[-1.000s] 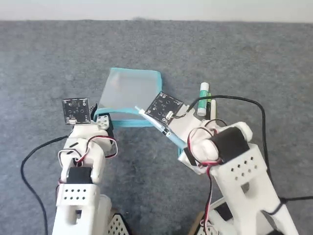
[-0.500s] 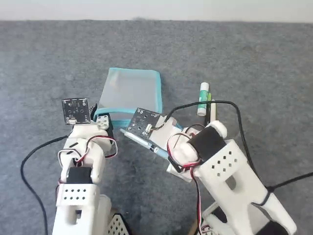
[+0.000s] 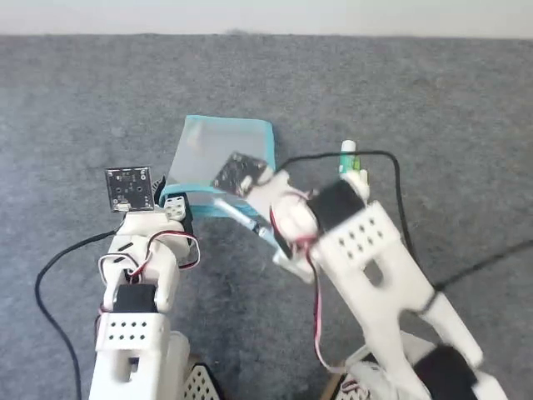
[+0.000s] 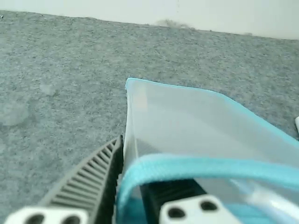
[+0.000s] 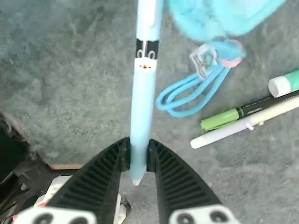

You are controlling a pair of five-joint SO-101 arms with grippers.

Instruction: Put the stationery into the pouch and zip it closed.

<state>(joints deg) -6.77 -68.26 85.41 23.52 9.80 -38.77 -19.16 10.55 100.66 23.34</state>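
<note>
My right claw point(image 5: 138, 150) pinches a slim blue pen point(image 3: 246, 218) mid-frame, my left claw point(image 4: 135, 175) clamps the translucent pouch point(image 4: 187, 123), and a green marker point(image 5: 223, 117) lies nearby on grey carpet point(image 3: 416, 92).

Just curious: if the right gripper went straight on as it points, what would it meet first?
Hard to say: just where the right gripper points can't be told from these views; depth is unclear.

Grey carpet point(image 3: 416, 100) meets a white wall point(image 3: 266, 17) behind.
</note>
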